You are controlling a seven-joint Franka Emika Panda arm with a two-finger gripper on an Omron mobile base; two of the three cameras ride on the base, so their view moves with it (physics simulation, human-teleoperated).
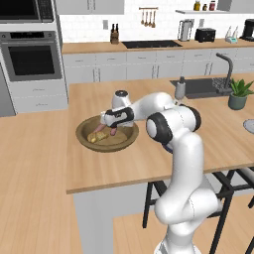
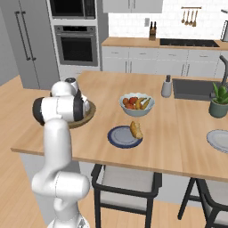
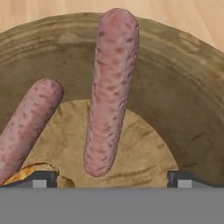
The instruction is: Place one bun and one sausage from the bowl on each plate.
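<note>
The pincer (image 3: 112, 177) is hanging low inside the wooden bowl (image 3: 183, 87), its two dark tips set wide apart and holding nothing. One sausage (image 3: 109, 92) is lying straight ahead between the tips, running away from the hand and up the far wall of the bowl. A second sausage (image 3: 26, 120) is slanting beside it on the left of the hand view, apart from the first, and a crusty corner of a bun (image 3: 33, 169) is poking out just beside the left tip.

From the left base view the pincer (image 1: 113, 131) is reaching down into the bowl (image 1: 130, 139), which is sitting on the counter (image 1: 89, 168) near its left end, with the bun (image 1: 97, 136) beside the fingers.

The step in hand looks like picking up the middle sausage. To do it well, the hand should be coming down so the tips straddle its near half, squarely across its width, and closing only once both pads are level with its sides; a grip at the rounded end is likely to slip off. The left tip is close to the bun, so a nudge there could push it.

Further out, the blue-rimmed plate (image 2: 120, 139) is already carrying a bun (image 2: 136, 129) but no sausage, in front of the fruit bowl (image 2: 137, 107). The pale plate (image 2: 219, 140), well to the right, looks bare.
</note>
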